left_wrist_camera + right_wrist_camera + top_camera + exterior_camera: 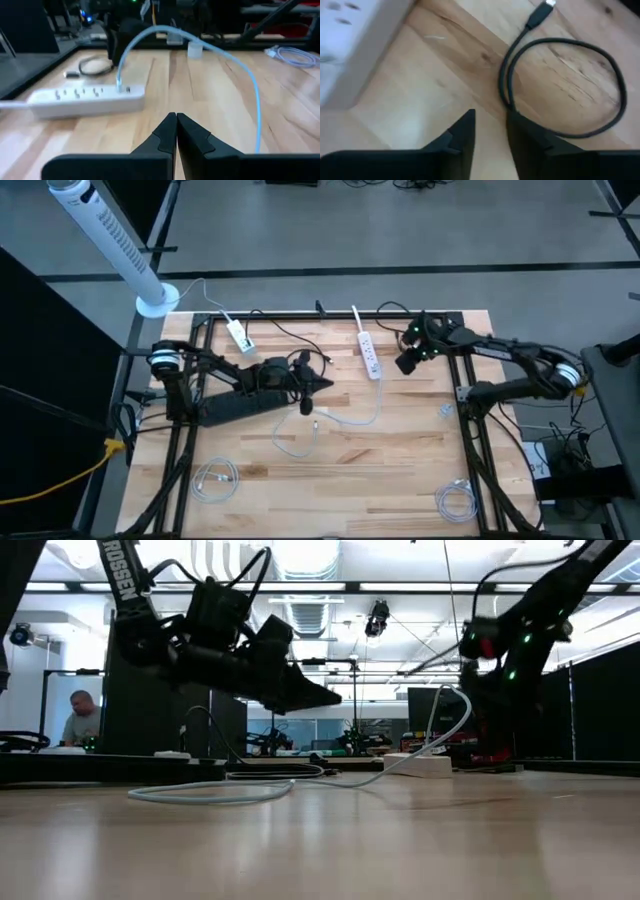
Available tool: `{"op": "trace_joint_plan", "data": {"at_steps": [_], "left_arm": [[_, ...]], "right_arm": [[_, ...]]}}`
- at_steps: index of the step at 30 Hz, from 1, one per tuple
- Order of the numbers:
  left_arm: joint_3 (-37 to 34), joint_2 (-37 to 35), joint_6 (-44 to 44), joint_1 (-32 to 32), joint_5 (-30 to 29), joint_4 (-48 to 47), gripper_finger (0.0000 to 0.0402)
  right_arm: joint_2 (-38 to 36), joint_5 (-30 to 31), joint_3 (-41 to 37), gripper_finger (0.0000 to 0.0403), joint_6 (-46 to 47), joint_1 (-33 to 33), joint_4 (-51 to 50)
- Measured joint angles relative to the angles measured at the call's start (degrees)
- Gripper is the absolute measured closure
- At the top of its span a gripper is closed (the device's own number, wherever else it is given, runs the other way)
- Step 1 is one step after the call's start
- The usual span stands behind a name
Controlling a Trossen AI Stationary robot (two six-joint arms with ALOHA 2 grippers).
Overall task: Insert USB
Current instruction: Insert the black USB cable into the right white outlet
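The left hand [312, 387] is held above the middle of the surface [400, 470], its fingers pressed together with nothing between them. Just beyond its tip a white cable [300, 442] is seen in loose curves, one end already plugged into the near end of the power strip [370, 355]. In the left wrist view the same cable [210, 55] arches up from the strip [85, 97] and falls back to the wood.

The power strip is laid with its long axis running away from the front edge, tilted slightly, its sockets facing up; it is judged to be rigid, light, and liable to slide on the bare wood if pushed from the end.

The right hand [408, 363] is held low just right of the strip, its fingers parted by a narrow gap and empty. In the right wrist view a black USB cable [560, 85] is seen coiled in a single loop on the wood just ahead of the fingers, with its metal-tipped plug [542, 12] pointing away from the loop, its long axis in line with the lead behind it.

The cable is judged to be light, limp and springy; the stiff moulded plug body is the place to be gripped, across its flat sides and just behind the metal tip, so that the direction of the tip can be controlled.
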Motion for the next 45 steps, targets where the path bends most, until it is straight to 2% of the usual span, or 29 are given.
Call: {"op": "trace_joint_plan", "data": {"at_steps": [5, 10, 18, 24, 28, 32, 35, 41, 45], "left_arm": [[-1.38, -0.2, -1.71, -0.07, 1.1, -0.42, 0.0402], [-2.54, -0.2, -1.94, -0.01, 1.06, -0.36, 0.0402], [-2.59, -0.2, -0.05, 0.27, 1.02, -0.24, 0.0402], [-2.56, -0.2, 0.09, 1.5, 0.95, 0.01, 0.0402], [-2.2, -0.2, -0.01, 2.52, 0.78, 0.8, 0.0402], [-1.23, -0.2, -0.35, 3.15, 0.62, 0.9, 0.0402], [-0.01, -0.2, -0.46, 3.19, 0.58, 1.12, 0.0402], [3.4, 0.39, 1.44, 3.3, 0.32, 0.42, 0.0402], [5.54, 0.79, 2.8, 3.36, -3.87, 0.11, 0.0402]], "right_arm": [[6.07, 3.17, 0.39, 0.0265, -0.13, -0.67, 2.22], [6.7, 4.77, 0.16, 0.0265, 0.54, -0.23, 2.01], [4.08, 4.6, 0.11, 0.0297, 1.66, -0.23, -0.4], [6.53, 4.8, -0.5, 0.0333, 3.52, -0.23, -1.06], [7.63, 4.53, -0.58, 0.0358, 0.36, 0.13, -0.56], [4.25, 3.58, -0.22, 0.0361, -1.52, 1.75, -0.76], [-1.37, 1.17, 0.81, 0.0387, -2.98, 3.17, 0.17], [-10.96, -4.57, 0.78, 0.0387, -5.53, 3.98, 2.56], [-14.08, -6.38, -1.0, 0.0387, -9.17, 4.2, 6.46]]}}
